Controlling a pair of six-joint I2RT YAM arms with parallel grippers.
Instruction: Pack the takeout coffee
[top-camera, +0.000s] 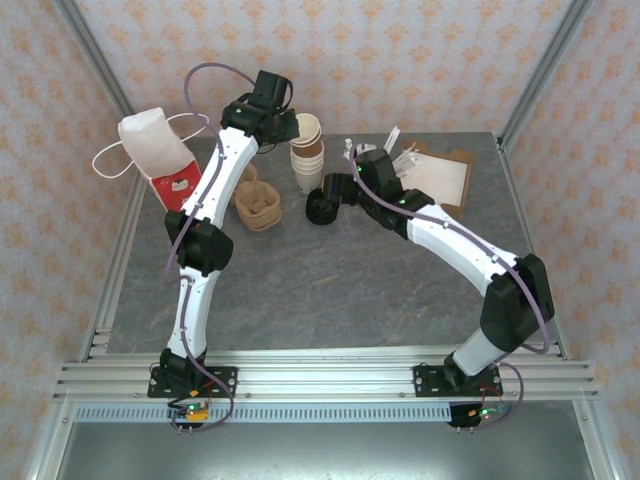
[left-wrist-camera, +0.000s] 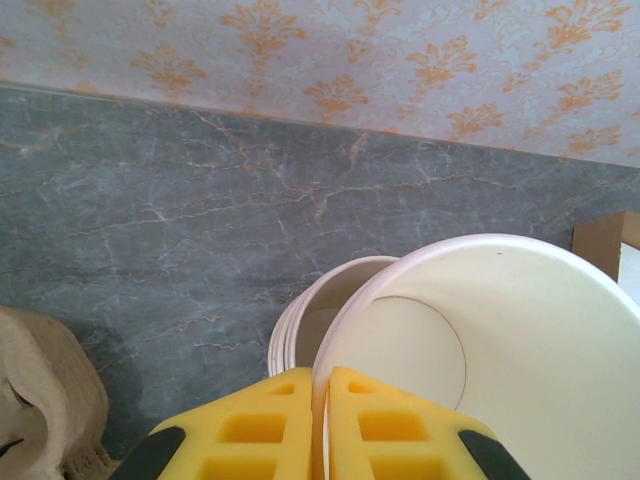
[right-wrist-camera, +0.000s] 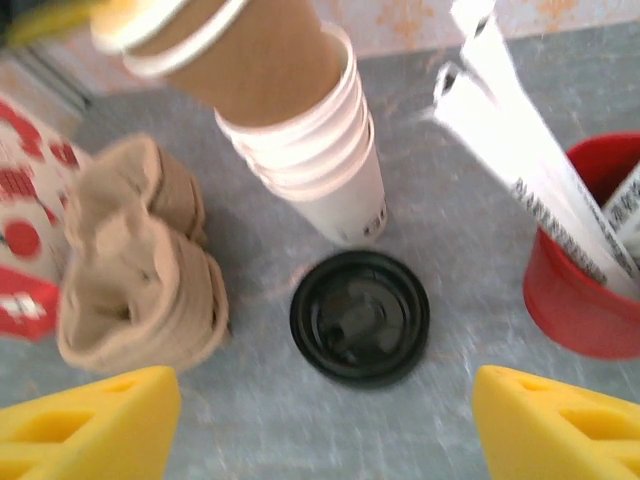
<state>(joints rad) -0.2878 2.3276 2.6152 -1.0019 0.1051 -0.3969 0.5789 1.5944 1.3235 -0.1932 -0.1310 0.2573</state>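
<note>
left wrist view: left gripper (left-wrist-camera: 322, 390) clamped on a paper cup (left-wrist-camera: 520, 340) by its rim. right wrist view: cup leaning mouth-left off the stack (right-wrist-camera: 325, 170), right gripper (right-wrist-camera: 325, 405) spread above a black lid (right-wrist-camera: 360, 315).

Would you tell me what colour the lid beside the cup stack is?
Black; the lid shows best from the right wrist.

A black lid (right-wrist-camera: 360, 315) lies between a brown carrier (right-wrist-camera: 140, 270) and a red sachet cup (right-wrist-camera: 585, 300)
</note>
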